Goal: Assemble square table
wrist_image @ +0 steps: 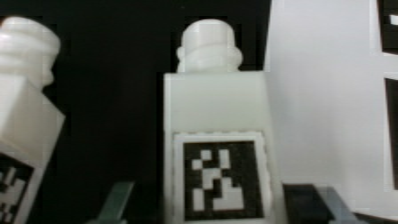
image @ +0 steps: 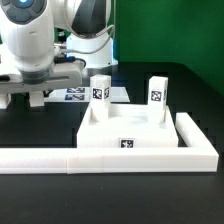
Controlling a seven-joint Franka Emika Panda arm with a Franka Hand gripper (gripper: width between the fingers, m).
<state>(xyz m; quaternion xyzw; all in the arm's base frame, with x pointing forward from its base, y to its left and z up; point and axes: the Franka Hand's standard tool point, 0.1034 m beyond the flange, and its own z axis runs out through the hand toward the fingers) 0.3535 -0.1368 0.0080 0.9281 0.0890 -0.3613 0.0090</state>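
Observation:
The white square tabletop (image: 125, 138) lies in the middle of the exterior view. Two tagged white legs (image: 100, 92) (image: 157, 93) stand upright on its far corners. At the exterior view's left my gripper (image: 33, 95) is down at the table. In the wrist view a third leg (wrist_image: 214, 120) lies lengthwise between my fingers (wrist_image: 118, 200), its black-and-white tag facing the camera. My gripper (wrist_image: 217, 202) is closed on the leg. Another leg (wrist_image: 27, 110) lies close beside it.
The long white L-shaped rail (image: 110, 160) runs along the front and up the exterior view's right side of the tabletop. The marker board (image: 85, 96) lies behind it on the black table; its white surface (wrist_image: 338, 90) borders the leg in the wrist view.

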